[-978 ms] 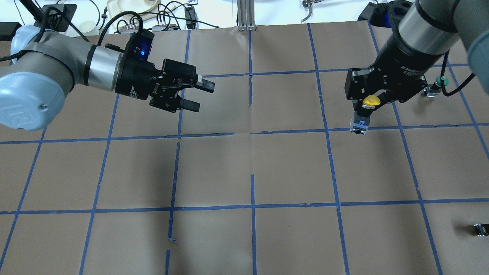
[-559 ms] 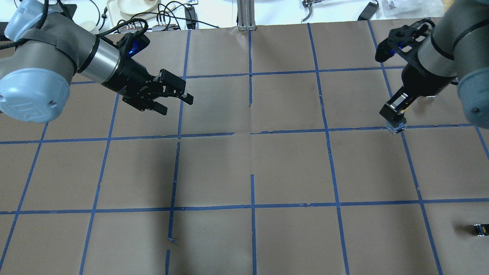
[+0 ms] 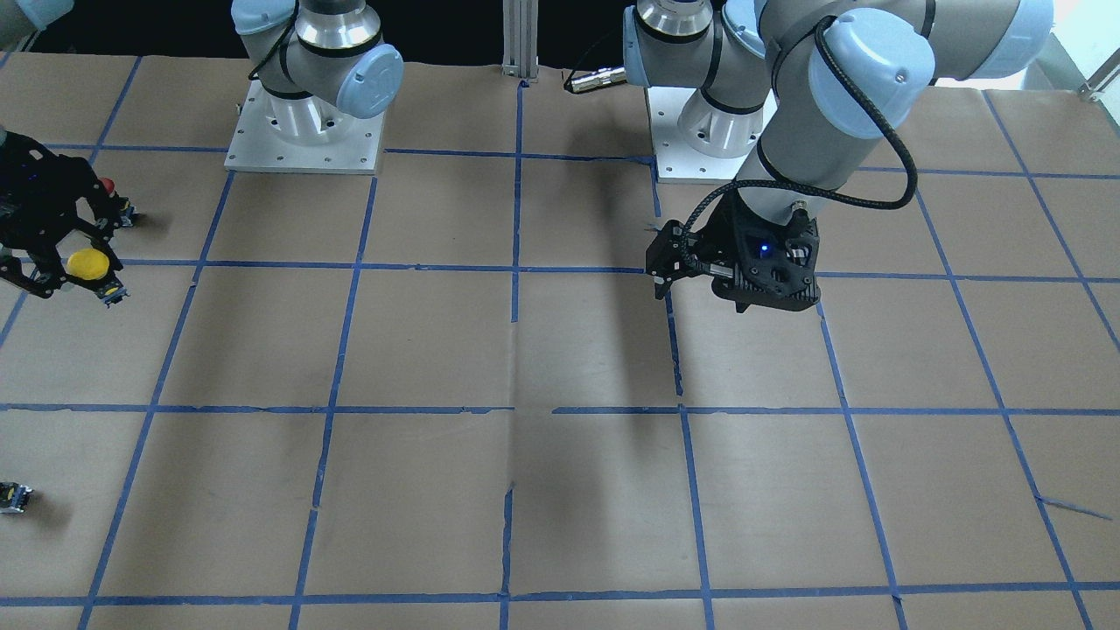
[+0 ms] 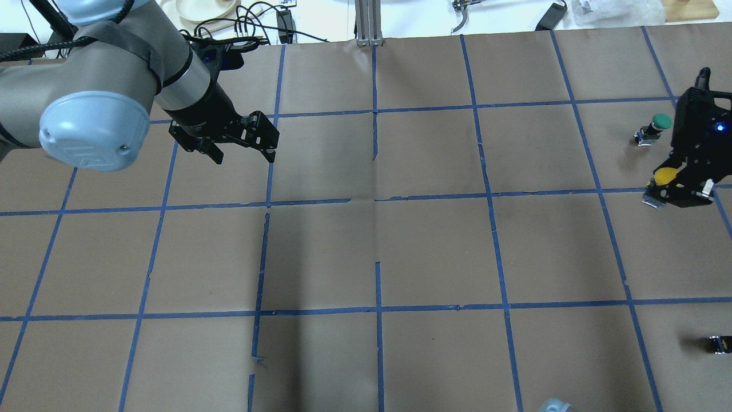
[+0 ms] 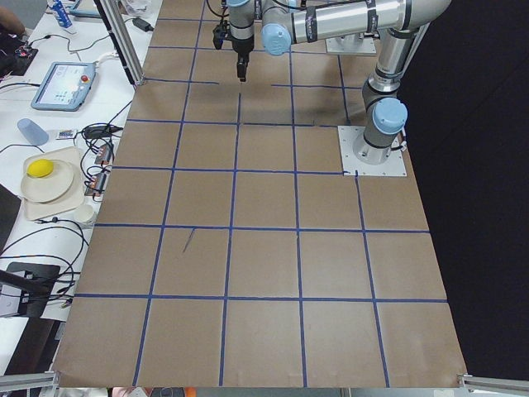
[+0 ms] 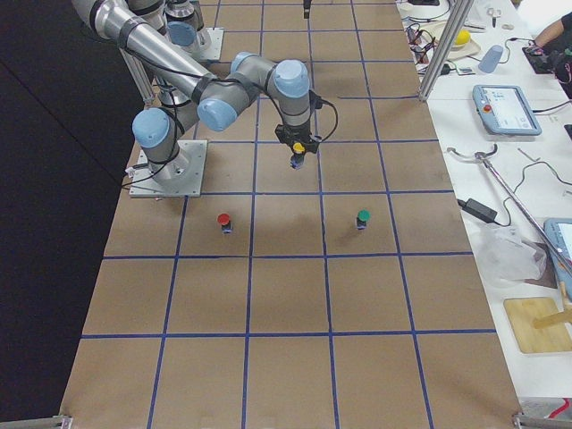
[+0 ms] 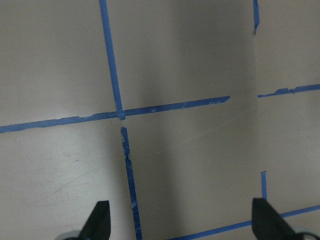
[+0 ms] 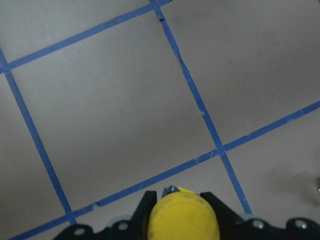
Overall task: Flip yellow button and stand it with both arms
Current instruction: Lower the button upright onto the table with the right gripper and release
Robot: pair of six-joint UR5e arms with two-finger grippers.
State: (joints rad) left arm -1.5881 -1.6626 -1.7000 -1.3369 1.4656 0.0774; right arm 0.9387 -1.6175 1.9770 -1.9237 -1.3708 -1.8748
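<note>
The yellow button (image 4: 663, 175) has a round yellow cap and a grey contact block. My right gripper (image 4: 677, 191) is shut on it at the table's far right and holds it well above the paper. The front view shows the button (image 3: 87, 262) in that gripper (image 3: 54, 254), block end low. The right wrist view shows the cap (image 8: 182, 216) between the black fingers (image 8: 145, 205). My left gripper (image 4: 243, 154) is open and empty over the left half, pointing down. Its fingertips (image 7: 97, 222) stand wide apart in the left wrist view.
A green-capped button (image 4: 660, 122) stands just behind my right gripper. A red-capped button (image 6: 223, 220) stands nearer the robot's base. Only its block shows at the right edge of the top view. Blue tape lines grid the brown paper.
My right gripper has carried the yellow button to the right, toward the table's edge. My left gripper has turned from pointing sideways to pointing down and drawn back to the left.
</note>
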